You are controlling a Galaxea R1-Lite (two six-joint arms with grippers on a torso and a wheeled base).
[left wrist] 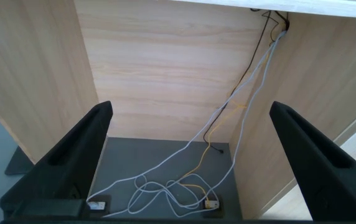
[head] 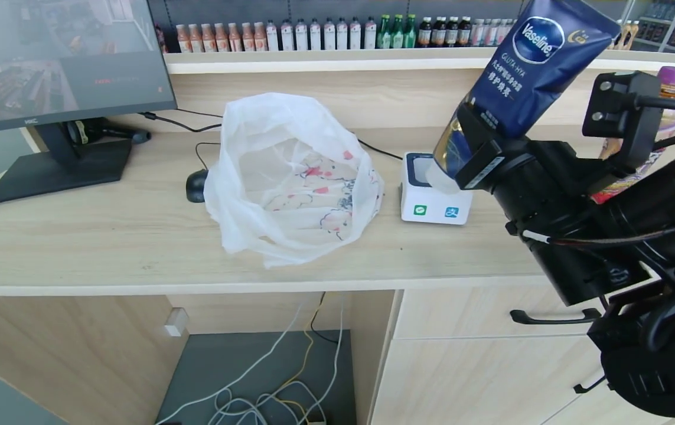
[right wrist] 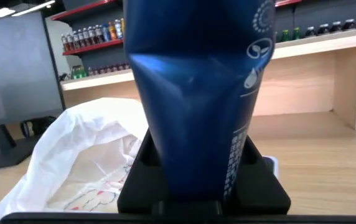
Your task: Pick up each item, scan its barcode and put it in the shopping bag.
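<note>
Right end effector (head: 468, 160) clamps the blue tube (head: 529, 65), seemingly just above the scanner (head: 435, 203) beside the open shopping bag (head: 290, 177); left end effector (left wrist: 190, 107) spread wide under the desk (head: 77, 236).

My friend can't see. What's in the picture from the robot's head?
The right claw holds a dark blue tube close to a small white scanner box on a wooden counter. A white shopping bag stands open to its left, then a black mouse and a monitor.
</note>
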